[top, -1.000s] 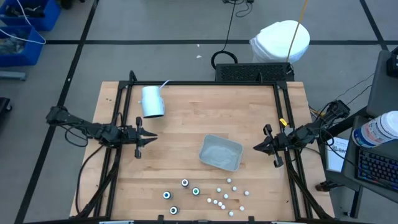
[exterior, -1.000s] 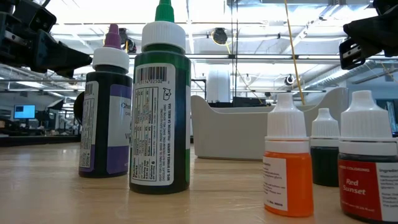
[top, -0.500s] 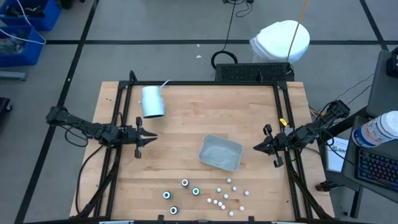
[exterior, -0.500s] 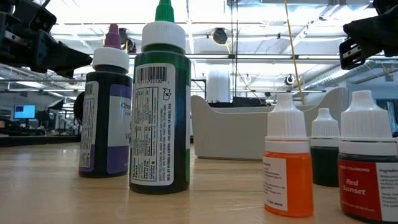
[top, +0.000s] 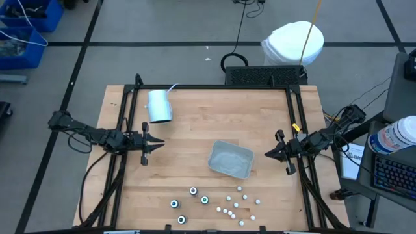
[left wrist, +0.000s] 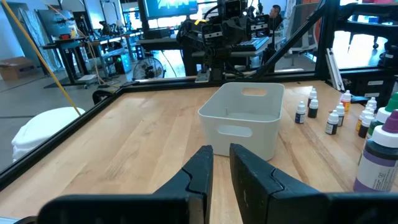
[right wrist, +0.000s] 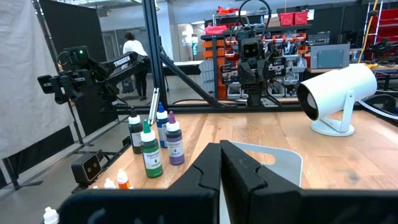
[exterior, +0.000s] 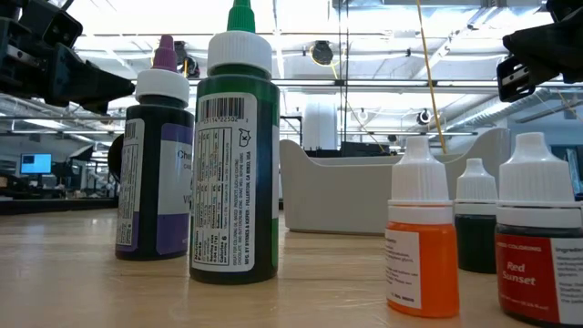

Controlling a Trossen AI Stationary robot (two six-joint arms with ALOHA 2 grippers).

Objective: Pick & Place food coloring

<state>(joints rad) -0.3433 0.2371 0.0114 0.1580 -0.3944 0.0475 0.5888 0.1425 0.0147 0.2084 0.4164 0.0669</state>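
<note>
The food coloring stands near the table's near edge. In the high view, several larger bottles (top: 193,191) are left of several small white-capped ones (top: 234,201). The low view shows a green bottle (exterior: 232,155), a purple-tipped one (exterior: 155,164) and an orange one (exterior: 421,237) upright on their bases. My left gripper (top: 159,144) hovers over the left side of the table, its fingers (left wrist: 221,152) a narrow gap apart. My right gripper (top: 266,154) hovers at the right side, shut (right wrist: 221,148). Neither is near the bottles.
A translucent grey square tray (top: 231,159) sits mid-table between the grippers, just beyond the bottles. A pale cylindrical lamp-like shade sits on a stand near the far left corner. Black frame rails (top: 123,162) run along the table's left and right edges.
</note>
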